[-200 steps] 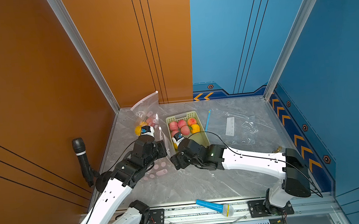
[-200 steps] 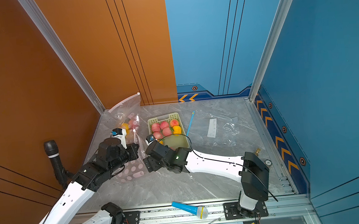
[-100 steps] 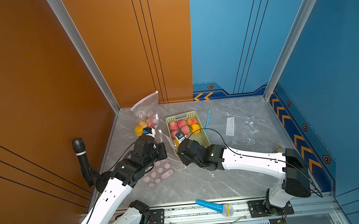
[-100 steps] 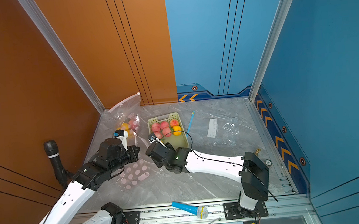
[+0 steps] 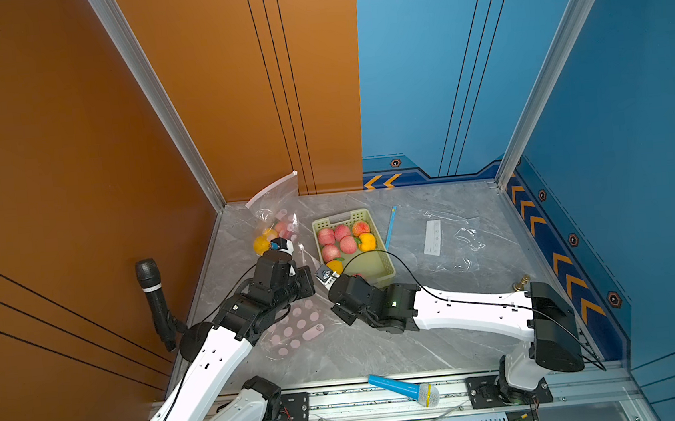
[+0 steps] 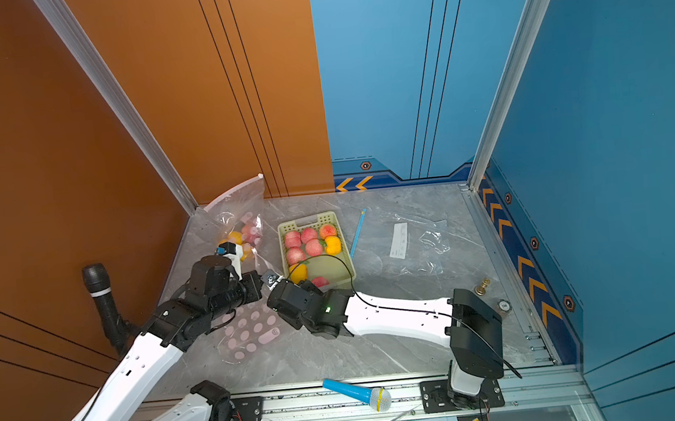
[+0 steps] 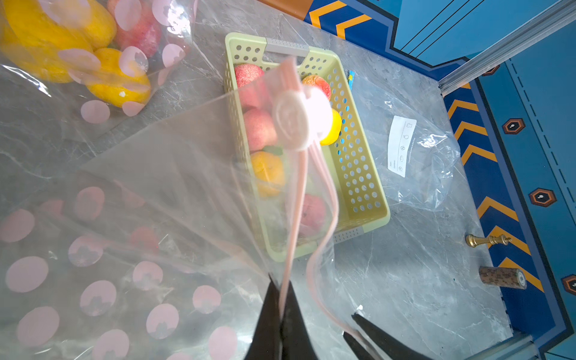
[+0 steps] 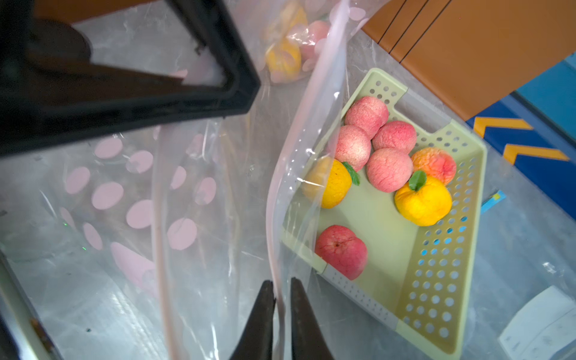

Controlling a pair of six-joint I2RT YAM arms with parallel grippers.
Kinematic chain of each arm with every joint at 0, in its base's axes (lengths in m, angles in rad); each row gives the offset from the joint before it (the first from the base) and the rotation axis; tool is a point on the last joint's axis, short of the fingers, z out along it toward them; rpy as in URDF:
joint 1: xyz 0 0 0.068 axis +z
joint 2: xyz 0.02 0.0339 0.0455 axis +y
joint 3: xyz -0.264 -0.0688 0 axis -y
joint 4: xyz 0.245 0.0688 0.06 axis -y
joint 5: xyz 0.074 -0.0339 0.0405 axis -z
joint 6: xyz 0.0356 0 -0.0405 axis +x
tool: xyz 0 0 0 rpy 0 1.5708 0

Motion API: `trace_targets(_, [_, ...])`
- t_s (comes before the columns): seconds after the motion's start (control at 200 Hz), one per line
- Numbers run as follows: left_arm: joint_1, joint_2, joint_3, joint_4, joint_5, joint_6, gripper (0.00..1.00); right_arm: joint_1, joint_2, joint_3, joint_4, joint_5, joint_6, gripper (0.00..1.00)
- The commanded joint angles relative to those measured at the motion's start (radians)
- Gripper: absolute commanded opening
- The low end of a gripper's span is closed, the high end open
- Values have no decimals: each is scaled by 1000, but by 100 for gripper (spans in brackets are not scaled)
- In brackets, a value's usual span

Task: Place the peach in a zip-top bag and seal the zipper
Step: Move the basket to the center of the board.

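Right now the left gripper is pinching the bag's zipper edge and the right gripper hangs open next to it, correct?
Not quite. The right gripper is not open: the right wrist view shows its jaws closed on the zipper edge of the bag too. The left gripper is pinching the zipper edge, as you said.
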Motion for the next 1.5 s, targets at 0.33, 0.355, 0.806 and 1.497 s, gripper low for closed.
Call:
trace_targets(0.33, [32, -21, -52, 0, 64, 37, 0, -152, -136, -205, 302, -201, 341, 0])
trace_targets(0.355, [32, -24, -57, -3, 63, 41, 0, -171, -150, -230, 351, -249, 369, 0])
trace_targets(0.806, [75, 19, -114, 17, 57, 86, 0, -352, -246, -557, 894, -657, 655, 0])
trace_targets(1.497, [74, 60, -34, 12, 131, 114, 0, -207, -16, -22, 86, -454, 288, 76])
